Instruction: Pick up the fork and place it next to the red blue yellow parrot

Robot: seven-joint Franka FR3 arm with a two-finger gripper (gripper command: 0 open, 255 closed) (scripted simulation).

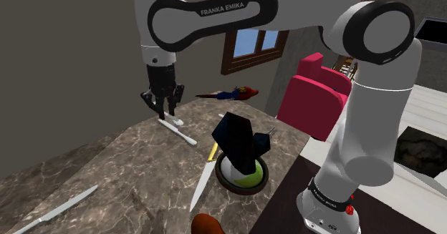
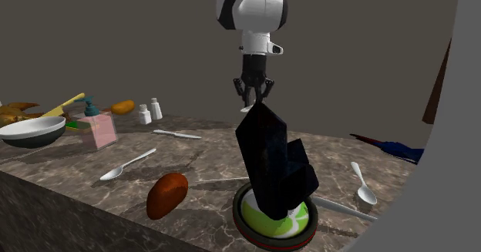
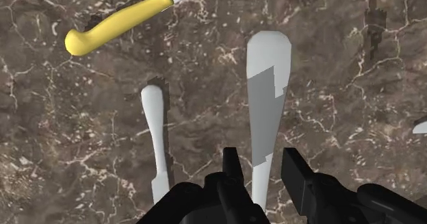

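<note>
White above the marbled desk (image 1: 107,161), the fork (image 3: 267,72) is held between the fingers of the claw (image 3: 262,162), apart from the parrot (image 1: 233,93).

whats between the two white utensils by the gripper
Only bare marbled countertop, in the wrist view; nothing lies between the narrow utensil and the wide utensil in the gripper.

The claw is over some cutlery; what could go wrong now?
Two white pieces are seen side by side: the claw holds the broad handle, and the slimmer utensil lies on the counter. The handle is held above the marbled counter, so it could slip free.
</note>
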